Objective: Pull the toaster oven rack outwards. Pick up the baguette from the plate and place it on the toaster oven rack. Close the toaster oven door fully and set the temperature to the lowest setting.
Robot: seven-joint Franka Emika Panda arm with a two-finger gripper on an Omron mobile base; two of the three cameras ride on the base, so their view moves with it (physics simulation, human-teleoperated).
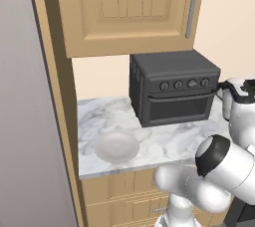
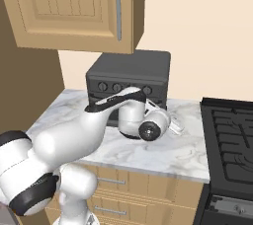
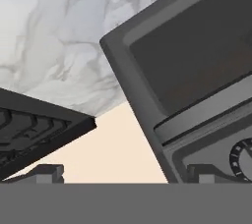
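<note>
The dark grey toaster oven (image 1: 172, 66) stands at the back of the marble counter. Its door (image 1: 179, 110) is up and shut, so the toaster oven rack is hidden behind it. A row of round knobs (image 1: 184, 84) runs above the door. The pale plate (image 1: 117, 146) lies near the counter's front left with nothing on it, and the baguette is out of view. My gripper (image 2: 174, 126) hovers just right of the oven's front, low over the counter. In the hand view its fingertips (image 3: 47, 172) stand wide apart, open, with nothing between them, facing the door glass (image 3: 197, 56).
A black stovetop (image 2: 230, 135) adjoins the counter on the right and also shows in the hand view (image 3: 34, 125). Wooden wall cabinets (image 1: 129, 7) hang above the oven. A tall wooden panel (image 1: 55, 96) bounds the counter on the left, and drawers sit below.
</note>
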